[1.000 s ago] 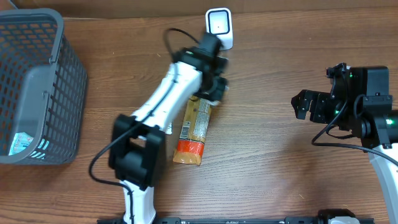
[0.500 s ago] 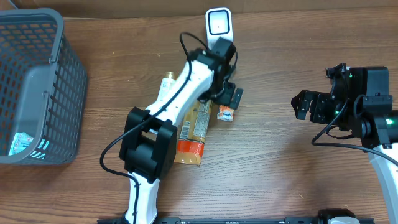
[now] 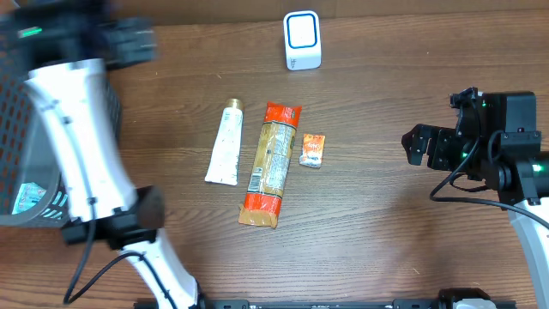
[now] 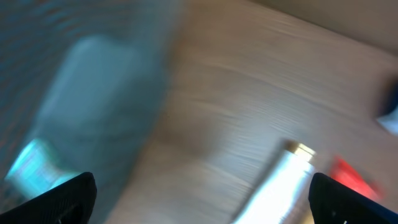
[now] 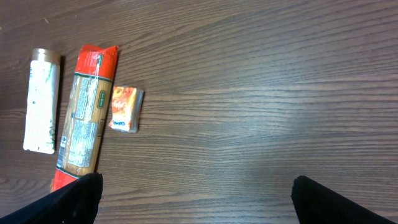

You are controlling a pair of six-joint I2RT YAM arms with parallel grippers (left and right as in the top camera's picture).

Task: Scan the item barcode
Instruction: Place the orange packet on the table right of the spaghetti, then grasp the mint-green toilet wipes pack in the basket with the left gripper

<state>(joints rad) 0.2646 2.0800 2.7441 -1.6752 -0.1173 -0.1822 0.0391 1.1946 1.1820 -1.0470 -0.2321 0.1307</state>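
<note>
Pasta packet [image 3: 271,163] flat, long axis toward scanner [image 3: 302,39], left gripper [image 4: 202,202] and right gripper [image 5: 199,202] spread wide, empty

**Orange, white and gold on brown wood**

The table [image 3: 386,223] is warm brown wood, streaked with fine darker grain. On it lie a white tube [image 3: 225,146] with a gold cap and faint green print, a tan long packet [image 3: 271,163] with orange-red ends, and a small orange-and-white sachet [image 3: 312,149]. The scanner [image 3: 302,39] is white, its face ringed in blue. A dark grey mesh basket [image 3: 17,129] holds a white-and-teal pack [image 3: 28,196]. The left arm [image 3: 81,163] is white with black joints. The right arm [image 3: 502,146] is mostly black, dotted with green lights.
</note>
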